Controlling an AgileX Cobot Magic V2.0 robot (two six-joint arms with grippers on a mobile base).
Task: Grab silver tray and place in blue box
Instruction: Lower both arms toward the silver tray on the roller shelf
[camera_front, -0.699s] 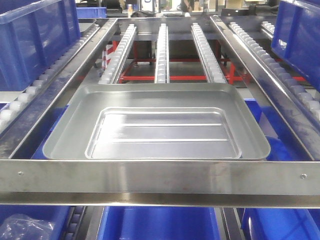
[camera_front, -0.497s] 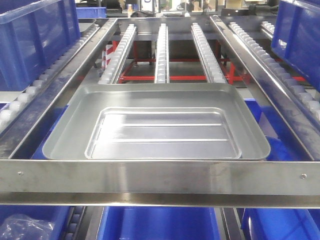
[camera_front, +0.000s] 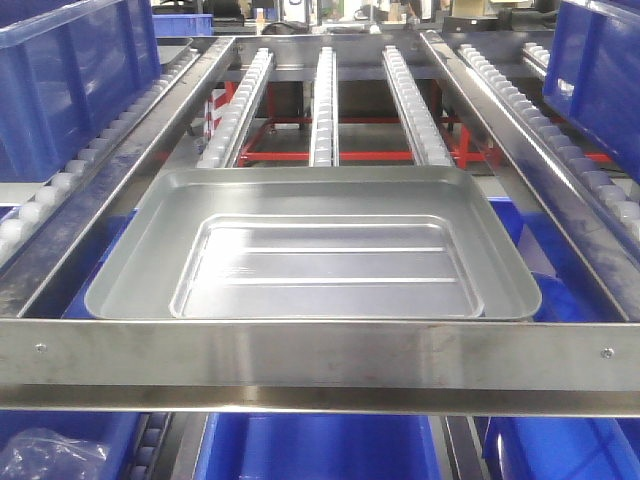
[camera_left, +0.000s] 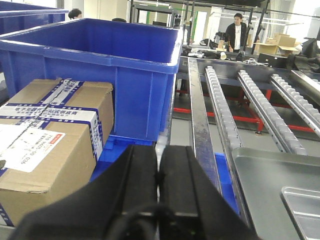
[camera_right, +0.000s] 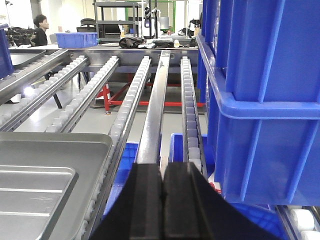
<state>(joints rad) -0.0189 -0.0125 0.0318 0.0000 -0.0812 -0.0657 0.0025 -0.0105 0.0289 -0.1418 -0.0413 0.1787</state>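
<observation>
The silver tray (camera_front: 315, 250) lies flat on the roller rails in the middle of the front view, just behind the steel front bar. Its corner shows at the lower right of the left wrist view (camera_left: 280, 192) and at the lower left of the right wrist view (camera_right: 45, 180). A blue box (camera_left: 107, 70) stands left of the rack; another blue box (camera_right: 265, 95) stands at the right. My left gripper (camera_left: 158, 172) is shut and empty, left of the tray. My right gripper (camera_right: 162, 187) is shut and empty, right of the tray. Neither gripper shows in the front view.
A taped cardboard carton (camera_left: 47, 145) sits left of my left gripper. Steel side rails (camera_front: 520, 130) and white roller tracks (camera_front: 325, 100) run back from the tray. More blue bins (camera_front: 320, 450) lie under the rack. People stand at benches far behind (camera_left: 237, 30).
</observation>
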